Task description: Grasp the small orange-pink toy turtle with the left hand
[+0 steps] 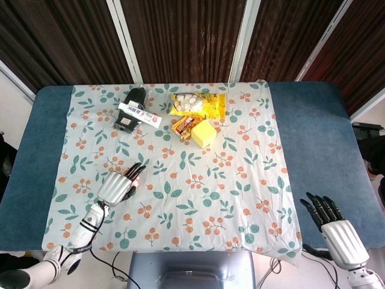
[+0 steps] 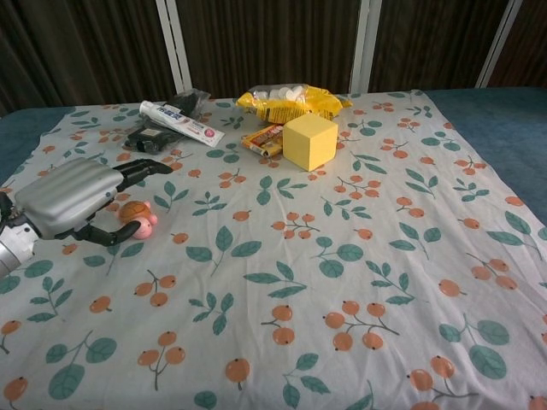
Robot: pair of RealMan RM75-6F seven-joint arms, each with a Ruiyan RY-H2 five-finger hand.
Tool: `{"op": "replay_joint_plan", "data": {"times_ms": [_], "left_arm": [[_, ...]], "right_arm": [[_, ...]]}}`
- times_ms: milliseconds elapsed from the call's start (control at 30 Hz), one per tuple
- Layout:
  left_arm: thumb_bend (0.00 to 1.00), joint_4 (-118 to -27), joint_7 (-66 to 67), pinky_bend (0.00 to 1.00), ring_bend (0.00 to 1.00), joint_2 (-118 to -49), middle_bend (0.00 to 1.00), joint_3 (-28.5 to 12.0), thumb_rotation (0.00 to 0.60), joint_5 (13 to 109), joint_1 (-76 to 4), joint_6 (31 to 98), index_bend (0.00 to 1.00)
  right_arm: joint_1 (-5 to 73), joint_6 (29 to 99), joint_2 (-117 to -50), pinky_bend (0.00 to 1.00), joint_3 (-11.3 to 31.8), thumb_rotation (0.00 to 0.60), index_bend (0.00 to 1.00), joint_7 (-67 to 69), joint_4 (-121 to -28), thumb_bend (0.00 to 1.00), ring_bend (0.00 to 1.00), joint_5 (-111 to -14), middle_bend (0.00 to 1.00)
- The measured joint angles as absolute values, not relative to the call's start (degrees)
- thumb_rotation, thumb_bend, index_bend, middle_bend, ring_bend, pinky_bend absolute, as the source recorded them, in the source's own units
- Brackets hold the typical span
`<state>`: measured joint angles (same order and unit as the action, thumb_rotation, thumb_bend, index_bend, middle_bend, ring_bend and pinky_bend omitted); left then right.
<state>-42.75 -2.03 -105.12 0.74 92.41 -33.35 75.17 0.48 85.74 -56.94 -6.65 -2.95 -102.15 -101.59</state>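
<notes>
across most of both views lies a blue table covered by a floral cloth printed with orange berries and green leaves. lower left of the head view: left hand, silver back, dark fingers stretched out and apart, palm down over the cloth; it grips nothing. in the chest view the toy turtle sits on the cloth at middle left, just under and beside the hand, orange shell, pink head poking right; a lower digit lies right beside it, contact can't be told. lower right corner of the head view: right hand, fingers spread, empty, off the cloth edge. upper centre: yellow snack bag with white pieces showing, print too small to read. touching-close below it a yellow cube. left of the cube a small orange packet, text unreadable. upper left: white toothpaste tube with red-blue lettering, not legible, lying across a black object.
</notes>
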Motion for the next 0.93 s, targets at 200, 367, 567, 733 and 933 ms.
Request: {"op": "replay_joint_plan", "data": {"times_ms": [200, 367, 567, 733, 933], "left_arm": [[0.39, -50.4, 0.7, 0.99, 0.96, -100.8, 0.09, 1.7, 0.6, 94.0, -31.7, 78.8, 0.12], [0.39, -60.0, 2.6, 0.46, 0.27, -94.1, 0.02, 4.2, 0.6, 95.5, -27.7, 83.7, 0.08], [0.37, -75.4, 3.0, 0.13, 0.0, -82.0, 0.01, 10.7, 0.599, 95.9, -17.4, 91.4, 0.06], [0.37, -81.6, -3.3, 0.06, 0.0, -74.8, 0.0, 14.5, 0.597, 94.7, -10.5, 95.2, 0.02], [0.37, -78.1, -7.6, 0.06, 0.0, -73.0, 0.0, 13.6, 0.6, 92.7, -9.0, 94.2, 0.0]], "right_arm": [[0.0, 86.8, -56.9, 0.0, -7.0, 0.6, 0.0, -3.2, -102.1, 0.12, 0.0, -102.9, 0.0], [-0.3, 87.4, -56.9, 0.0, -7.4, 0.6, 0.0, -3.3, -101.8, 0.12, 0.0, -104.0, 0.0], [-0.1, 86.0, -57.3, 0.0, -7.8, 0.6, 0.0, -4.4, -102.2, 0.12, 0.0, -103.9, 0.0], [-0.3, 85.9, -57.8, 0.0, -8.0, 0.6, 0.0, -5.8, -102.7, 0.12, 0.0, -104.3, 0.0], [-0.9, 86.8, -58.0, 0.0, -8.0, 0.6, 0.0, -6.8, -103.1, 0.12, 0.0, -104.4, 0.0]]}}
